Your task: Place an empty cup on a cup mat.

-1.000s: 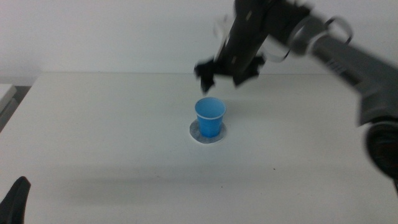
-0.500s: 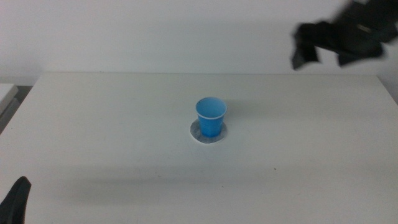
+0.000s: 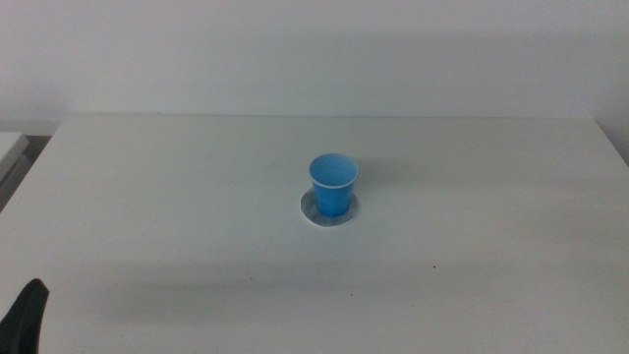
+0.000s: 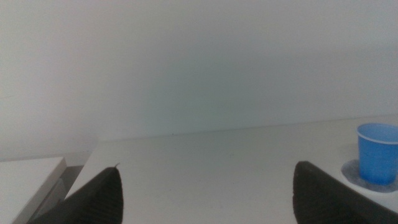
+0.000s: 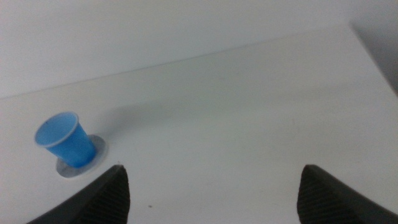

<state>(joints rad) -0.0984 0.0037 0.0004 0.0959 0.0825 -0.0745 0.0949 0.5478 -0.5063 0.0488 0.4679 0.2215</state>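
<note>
The blue cup (image 3: 333,185) stands upright on the round grey cup mat (image 3: 311,208) in the middle of the white table. It shows empty inside. It also shows in the left wrist view (image 4: 377,153) and in the right wrist view (image 5: 65,139), on the mat (image 5: 98,149). My right gripper (image 5: 211,186) is open and empty, away from the cup and out of the middle view. My left gripper (image 4: 208,193) is open and empty, waiting at the table's near left corner, where a dark tip of it (image 3: 25,315) shows.
The white table (image 3: 472,246) is bare around the cup. A pale wall stands behind its far edge. Part of a lower white surface (image 3: 10,147) shows beyond the table's left edge.
My right arm has drawn back from above the cup, up and to the right, and has left the middle view. The cup stays on the mat. The left arm has not moved.
</note>
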